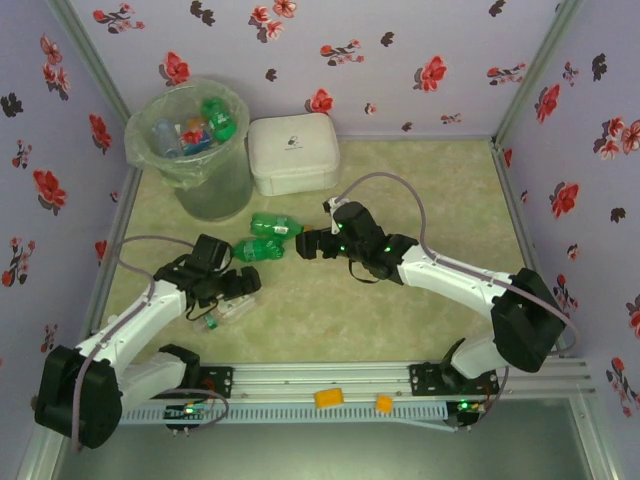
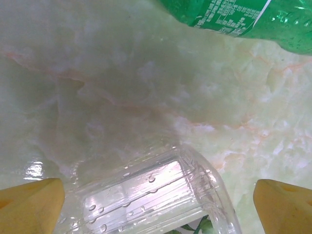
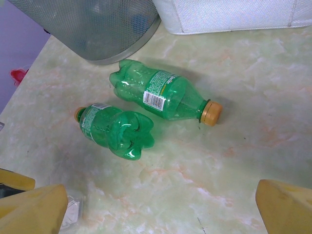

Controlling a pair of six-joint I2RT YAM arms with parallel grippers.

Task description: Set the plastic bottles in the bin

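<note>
**3 bottles left on the table, both grippers wide, slip and knock risks**

The left gripper [image 1: 236, 286] has its jaws fully spread over the clear bottle [image 2: 156, 195], which lies on its side between the yellow fingers [image 2: 31, 204]; nothing is pinched. The bottle is round and slick, so an off-centre close could squirt it out or roll it toward the table [image 1: 420, 180] edge.

The right gripper [image 1: 305, 245] is also spread wide and empty, facing 2 green bottles [image 3: 161, 95] that lie just beside each other near the bin [image 1: 195, 150]. Closing on 1 could shove the other away or under the bin wall.

The 2 arms sit close together, so reaching at once risks a clash.

The bin already holds several bottles. Its rim is tall and its liner bag [image 1: 150, 160] is loose, so a low carry could snag the bag or tip the bin. The white box [image 1: 292, 152] beside it could catch a missed drop.
</note>
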